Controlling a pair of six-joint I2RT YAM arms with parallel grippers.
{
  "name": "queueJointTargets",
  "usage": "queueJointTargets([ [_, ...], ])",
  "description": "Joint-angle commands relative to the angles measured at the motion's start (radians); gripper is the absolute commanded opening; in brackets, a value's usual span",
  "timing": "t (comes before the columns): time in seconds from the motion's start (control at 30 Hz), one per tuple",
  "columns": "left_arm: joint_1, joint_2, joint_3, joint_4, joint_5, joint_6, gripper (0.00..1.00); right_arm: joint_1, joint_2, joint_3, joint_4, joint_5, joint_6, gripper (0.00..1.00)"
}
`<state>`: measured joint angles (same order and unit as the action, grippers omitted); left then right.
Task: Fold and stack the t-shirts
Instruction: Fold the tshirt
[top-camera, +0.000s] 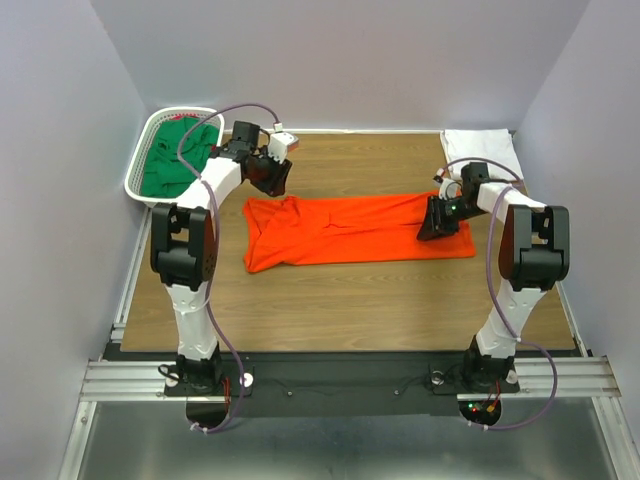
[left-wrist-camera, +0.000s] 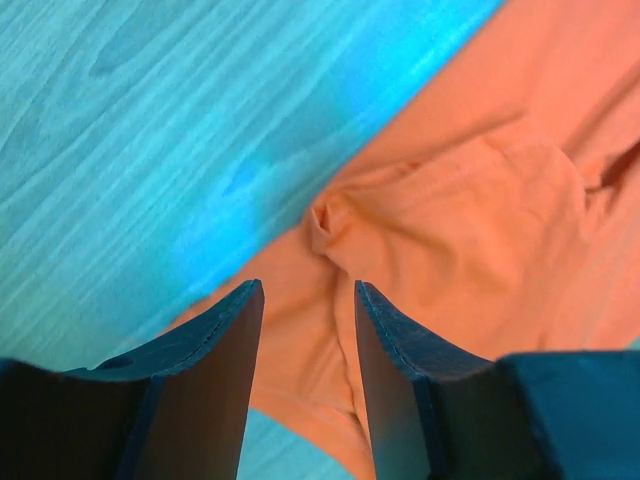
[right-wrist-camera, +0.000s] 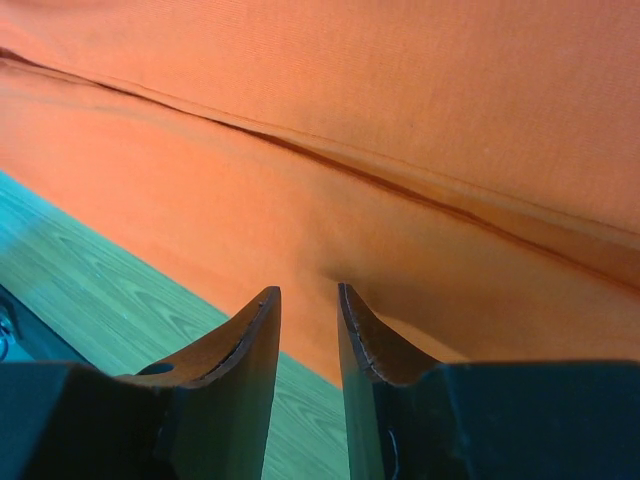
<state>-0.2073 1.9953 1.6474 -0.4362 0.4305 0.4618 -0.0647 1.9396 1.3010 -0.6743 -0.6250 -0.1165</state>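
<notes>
The orange-red t-shirt (top-camera: 350, 230) lies flat across the middle of the table, folded into a long strip. My left gripper (top-camera: 275, 178) is open and hovers just above the shirt's far left corner; the left wrist view shows a small pucker of cloth (left-wrist-camera: 330, 215) ahead of my left gripper (left-wrist-camera: 308, 285). My right gripper (top-camera: 438, 228) is low over the shirt's right end, its jaws a little apart and empty above the near edge of the shirt (right-wrist-camera: 400, 100), as the right wrist view of it (right-wrist-camera: 308, 288) shows. A folded white t-shirt (top-camera: 480, 152) lies at the back right. The dark green t-shirt (top-camera: 180, 160) sits in the basket.
The white mesh basket (top-camera: 137, 165) stands at the back left corner, on the wooden table (top-camera: 350, 300). Grey walls close in the left, back and right. Both arm bases are at the near edge.
</notes>
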Motion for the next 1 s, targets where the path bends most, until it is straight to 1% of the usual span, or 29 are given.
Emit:
queueJointTargets([
  [0.0, 0.002, 0.074, 0.063, -0.022, 0.016, 0.0, 0.54, -0.001, -0.044, 0.055, -0.036, -0.019, -0.018, 0.35],
  [0.13, 0.002, 0.112, 0.112, -0.033, 0.033, -0.002, 0.54, -0.001, -0.036, 0.064, -0.042, -0.016, -0.022, 0.36],
  [0.67, 0.0, 0.198, 0.184, -0.036, 0.074, 0.008, 0.54, -0.001, 0.007, 0.076, -0.05, -0.001, -0.022, 0.34],
  [0.93, -0.003, 0.229, 0.2, -0.056, 0.086, 0.017, 0.52, -0.001, 0.022, 0.084, -0.051, 0.007, -0.02, 0.34],
  [0.97, -0.003, 0.23, 0.196, -0.055, 0.086, 0.017, 0.5, -0.001, 0.027, 0.086, -0.053, 0.005, -0.018, 0.34],
])
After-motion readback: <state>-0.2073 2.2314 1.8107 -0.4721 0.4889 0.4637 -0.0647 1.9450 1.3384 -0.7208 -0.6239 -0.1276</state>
